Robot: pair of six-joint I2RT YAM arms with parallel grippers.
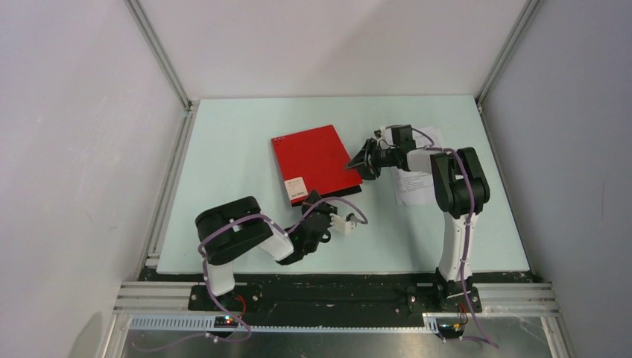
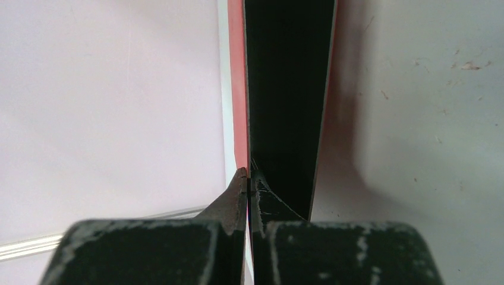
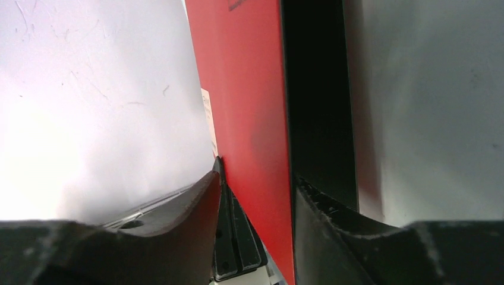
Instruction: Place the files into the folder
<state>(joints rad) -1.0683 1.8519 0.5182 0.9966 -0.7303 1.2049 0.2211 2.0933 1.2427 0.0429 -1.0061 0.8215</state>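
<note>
Smooth red card or plastic, faintly glossy, covers the folder (image 1: 311, 160); its inside face is matt black. The table (image 1: 238, 149) has a matt, pale-green top flecked with small scuffs. The files (image 1: 417, 186) are thin, matt white paper. The fingers (image 2: 229, 208) of the left gripper (image 2: 248, 181) look black, rough and worn grey. The frame rails (image 1: 160, 52) are silvery brushed metal.

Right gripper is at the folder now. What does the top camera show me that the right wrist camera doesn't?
Only the top camera: the files, partly hidden by the right arm. Only the right wrist: up close, its fingers straddle the red cover's edge, jaws apart, the black inside showing beyond. Both: the folder, the left gripper at its near edge and the right gripper at its right edge.
</note>
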